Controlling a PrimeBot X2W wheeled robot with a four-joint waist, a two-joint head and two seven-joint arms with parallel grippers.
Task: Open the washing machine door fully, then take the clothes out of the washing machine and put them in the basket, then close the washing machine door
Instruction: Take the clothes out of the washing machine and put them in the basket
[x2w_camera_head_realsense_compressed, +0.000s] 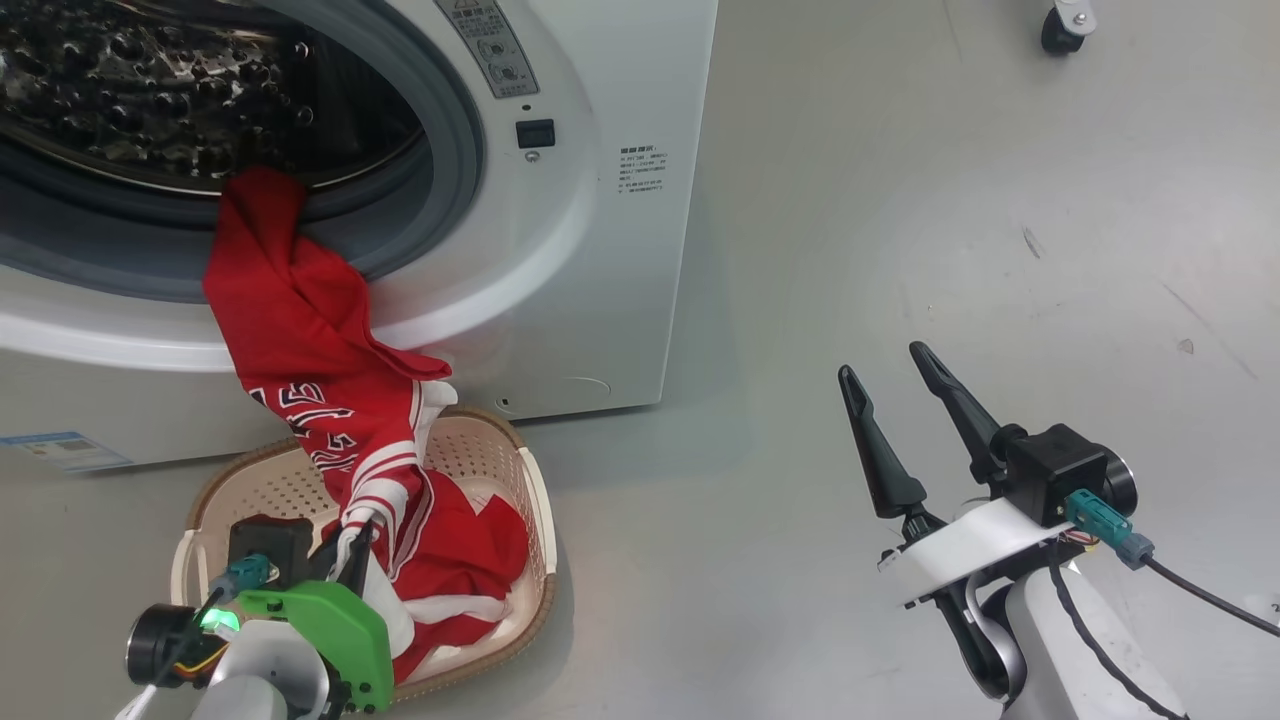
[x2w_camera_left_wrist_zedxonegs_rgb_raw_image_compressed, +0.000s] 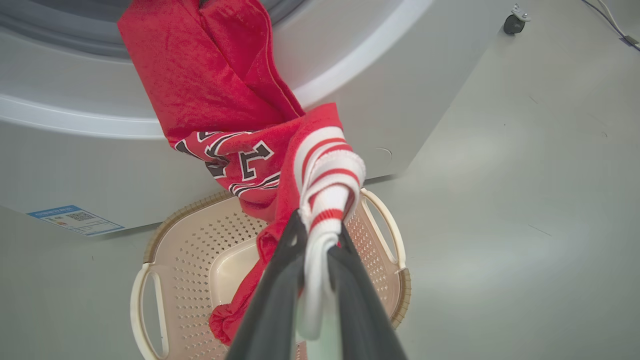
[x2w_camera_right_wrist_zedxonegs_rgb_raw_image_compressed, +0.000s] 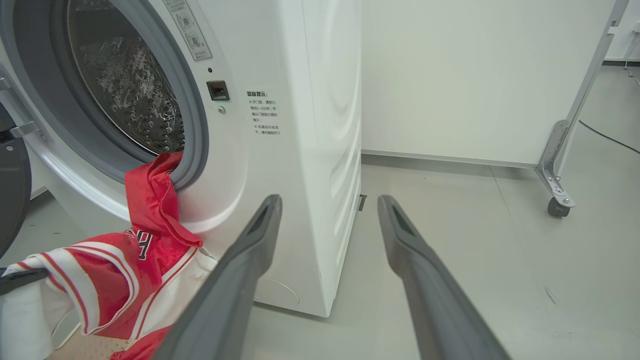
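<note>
The left gripper (x2w_camera_left_wrist_zedxonegs_rgb_raw_image_compressed: 320, 226) is pinching the red clothes (x2w_camera_head_realsense_compressed: 300, 320) by the stripy edge, so they are hanging from the washing machine (x2w_camera_head_realsense_compressed: 600, 250) down into the basket (x2w_camera_head_realsense_compressed: 541, 500). The right gripper (x2w_camera_head_realsense_compressed: 883, 360) is waiting wide open nearby.

The right gripper (x2w_camera_right_wrist_zedxonegs_rgb_raw_image_compressed: 327, 200) holds its two grey fingers spread wide with nothing between them, pointing past the front right corner of the washing machine (x2w_camera_right_wrist_zedxonegs_rgb_raw_image_compressed: 305, 150). The clothes (x2w_camera_right_wrist_zedxonegs_rgb_raw_image_compressed: 150, 200), red with white stripes, hang from the lower rim of the grey-ringed drum mouth and trail down to the left. On the floor (x2w_camera_right_wrist_zedxonegs_rgb_raw_image_compressed: 475, 240), well to the right, stands a metal frame leg on a caster (x2w_camera_right_wrist_zedxonegs_rgb_raw_image_compressed: 557, 207).
</note>
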